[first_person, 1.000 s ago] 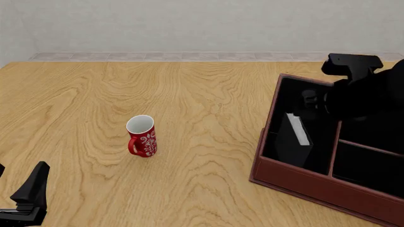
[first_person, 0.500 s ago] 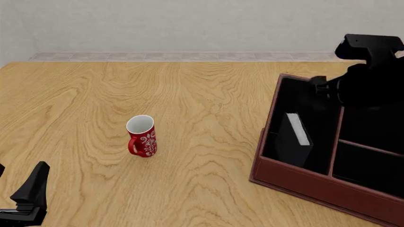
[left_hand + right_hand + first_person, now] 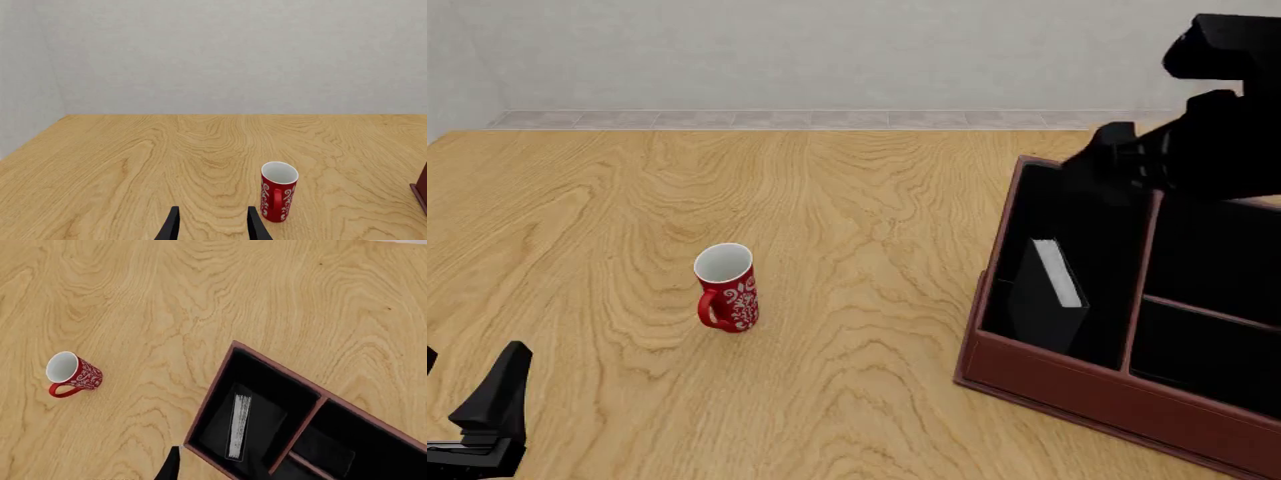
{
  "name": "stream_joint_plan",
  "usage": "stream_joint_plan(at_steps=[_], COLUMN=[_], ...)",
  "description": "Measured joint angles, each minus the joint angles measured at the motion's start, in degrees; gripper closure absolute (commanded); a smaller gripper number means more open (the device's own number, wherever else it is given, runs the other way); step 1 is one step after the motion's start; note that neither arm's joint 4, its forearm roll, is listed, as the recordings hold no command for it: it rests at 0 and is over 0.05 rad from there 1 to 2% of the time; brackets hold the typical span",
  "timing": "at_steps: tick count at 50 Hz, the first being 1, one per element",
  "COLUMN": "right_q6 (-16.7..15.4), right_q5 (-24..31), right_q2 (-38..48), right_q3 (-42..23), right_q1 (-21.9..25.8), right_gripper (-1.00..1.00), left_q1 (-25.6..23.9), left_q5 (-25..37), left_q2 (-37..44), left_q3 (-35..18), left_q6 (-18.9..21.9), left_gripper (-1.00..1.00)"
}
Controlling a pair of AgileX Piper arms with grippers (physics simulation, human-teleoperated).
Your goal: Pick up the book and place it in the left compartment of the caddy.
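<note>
The caddy [image 3: 1054,385] is dark reddish-brown outside and black within. The book [image 3: 1054,285] is black with a white page edge. The mug [image 3: 729,292] is red with white swirls, white inside. The table [image 3: 827,200] shows pale wood grain.

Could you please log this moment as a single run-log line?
book: standing in left compartment of caddy | right claw: above caddy, grip unclear | left claw: open, idle | mug: upright on table

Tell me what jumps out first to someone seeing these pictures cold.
The red mug stands alone and upright on the bare wooden table, left of centre. At the right sits the big reddish-brown caddy, with the black book on edge inside its left compartment. The right arm hangs above the caddy.
</note>
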Motion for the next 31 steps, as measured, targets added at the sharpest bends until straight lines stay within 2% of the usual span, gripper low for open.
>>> stream_joint_plan(at_steps=[18, 31], right_q6=[-0.61, -0.95], right_q5=[-2.28, -6.98], right_q2=[-3.72, -7.04], right_q3=[-1.25, -0.54], right_q1=[7.22, 10.70], right_gripper=[-1.00, -1.00], left_q1=[0.00, 0.00], left_q5=[0.00, 0.00], left_q2=[0.00, 0.00], left_q3=[0.00, 0.00], left_q6=[0.00, 0.00], left_gripper=[-1.00, -1.00])
